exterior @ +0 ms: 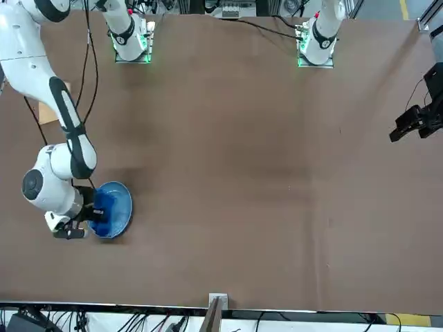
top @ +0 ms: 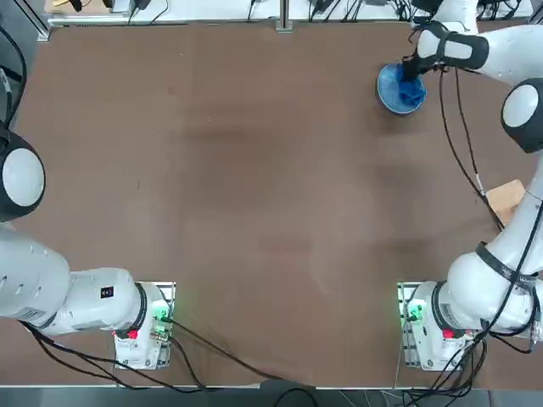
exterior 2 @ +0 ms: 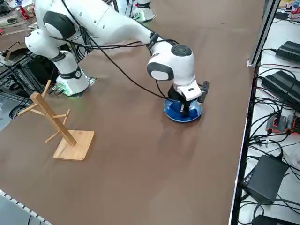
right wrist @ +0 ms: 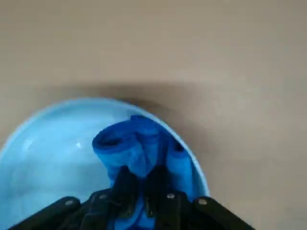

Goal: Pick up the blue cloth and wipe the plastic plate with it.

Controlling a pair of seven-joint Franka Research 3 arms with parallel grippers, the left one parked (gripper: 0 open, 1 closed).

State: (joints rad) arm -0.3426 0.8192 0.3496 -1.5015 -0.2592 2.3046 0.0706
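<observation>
Fingers (right wrist: 139, 191) of the right arm are clenched on the blue cloth (right wrist: 136, 143), pinching a bunched fold of it between their dark tips. In the wrist view the cloth rises from the grip as a crumpled, rolled lump, and its lower part lies against the inside of the plastic plate (right wrist: 48, 163), close to one side of the plate's rim.

Seen from overhead, the plastic plate (top: 389, 85) sits near the far right corner of the worktop (top: 254, 212), a little in from the far edge, and the blue cloth (top: 411, 91) covers the plate's right part, with the arm's hand directly above it. From across the worktop, the pale plate (exterior: 122, 207) shows beside the white wrist, and the darker cloth (exterior: 104, 209) lies on the part of the plate nearest the hand. From the robot's right side, the fingers (exterior 2: 186, 108) point straight down into the plate (exterior 2: 174, 114), and the cloth (exterior 2: 179, 107) is a dark blue patch beneath them; the plate lies flat on the brown surface, near the edge that carries a metal rail.

A wooden rack (exterior 2: 58, 126) with angled pegs stands on its flat base near the right edge of the worktop, well apart from the plate, with bare brown surface between them.
</observation>
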